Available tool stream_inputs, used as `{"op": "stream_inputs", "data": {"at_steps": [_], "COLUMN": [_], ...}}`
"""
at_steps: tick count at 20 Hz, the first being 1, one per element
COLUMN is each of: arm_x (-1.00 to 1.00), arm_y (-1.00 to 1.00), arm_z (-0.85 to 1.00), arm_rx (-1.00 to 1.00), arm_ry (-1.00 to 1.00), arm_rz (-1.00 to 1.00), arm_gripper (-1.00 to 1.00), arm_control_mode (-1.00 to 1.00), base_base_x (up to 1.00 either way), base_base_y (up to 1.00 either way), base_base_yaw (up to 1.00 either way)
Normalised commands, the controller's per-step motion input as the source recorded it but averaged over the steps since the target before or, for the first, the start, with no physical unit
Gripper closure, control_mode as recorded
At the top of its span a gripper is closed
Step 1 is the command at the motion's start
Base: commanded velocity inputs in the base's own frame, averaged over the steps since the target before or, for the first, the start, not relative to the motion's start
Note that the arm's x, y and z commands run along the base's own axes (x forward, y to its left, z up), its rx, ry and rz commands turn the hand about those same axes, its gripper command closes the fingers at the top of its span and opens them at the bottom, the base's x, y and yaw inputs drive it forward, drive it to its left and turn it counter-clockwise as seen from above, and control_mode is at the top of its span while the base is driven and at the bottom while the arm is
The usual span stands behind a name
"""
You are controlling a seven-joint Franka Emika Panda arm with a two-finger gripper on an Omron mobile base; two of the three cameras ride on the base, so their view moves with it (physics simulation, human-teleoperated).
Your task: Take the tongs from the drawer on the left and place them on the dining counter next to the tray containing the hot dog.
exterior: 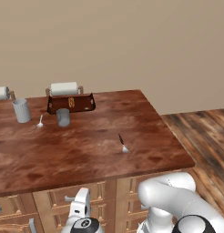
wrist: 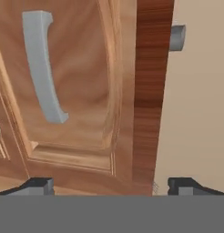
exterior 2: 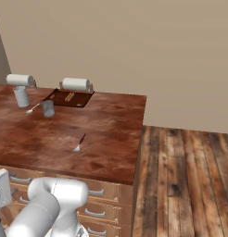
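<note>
Open gripper (wrist: 109,185) close before drawer (wrist: 73,91), curved handle (wrist: 41,63) up-left

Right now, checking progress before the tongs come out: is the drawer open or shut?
Shut: the drawer front sits flush in its frame, handle ungrasped.
</note>
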Motion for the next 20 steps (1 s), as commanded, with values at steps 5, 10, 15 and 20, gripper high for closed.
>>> {"op": "stream_inputs", "data": {"at_steps": [5,10,15,20], "arm_x": [0.03,0.07,0.11,0.06], "arm_y": [0.13,0.15,0.30,0.32], "arm_z": [-0.31,-0.29,-0.40,-0.37], "arm_rx": [-0.02,0.00,0.00,0.00], "arm_ry": [0.05,0.04,-0.07,-0.13], "arm_rz": [0.03,0.00,0.00,0.00], "arm_gripper": [-1.00,-1.00,-1.00,-1.00], "arm_control_mode": [-1.00,-1.00,-1.00,-1.00], "base_base_x": [0.00,0.00,0.00,0.00], "base_base_y": [0.00,0.00,0.00,0.00], "base_base_yaw": [0.00,0.00,0.00,0.00]}}
